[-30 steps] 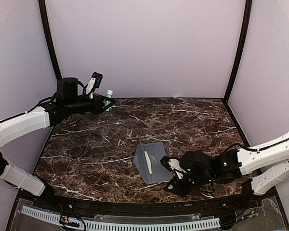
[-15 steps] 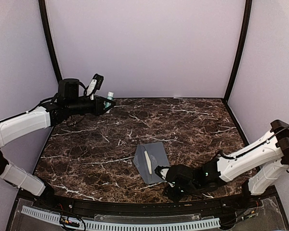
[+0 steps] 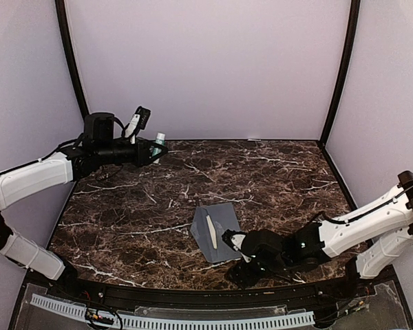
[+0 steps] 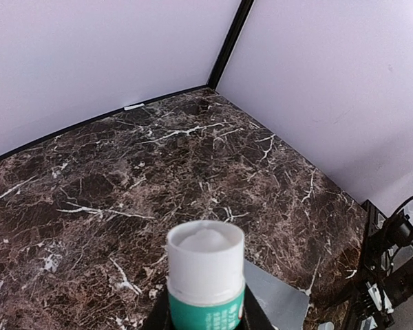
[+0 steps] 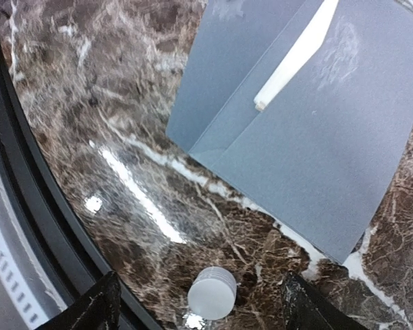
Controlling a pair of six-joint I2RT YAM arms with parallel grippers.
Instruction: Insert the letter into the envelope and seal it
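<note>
Envelope [image 3: 224,221] was laid flat on the desk [image 3: 144,206].
A glue stick [image 4: 205,275] was held in the left jaws; the right jaws were spread wide over a white cap [image 5: 211,293].

We see a dark brown marble table [image 3: 144,206] veined in white, boxed in by pale lilac walls [image 3: 206,69] with black posts [image 3: 70,58] at the back corners. A glue stick [image 4: 206,275], white on top with a teal label, is upright over the far left of the table. A small round white cap [image 5: 211,292] sits on the marble near the front rim. A white slotted strip [image 3: 172,321] runs along the front.
</note>
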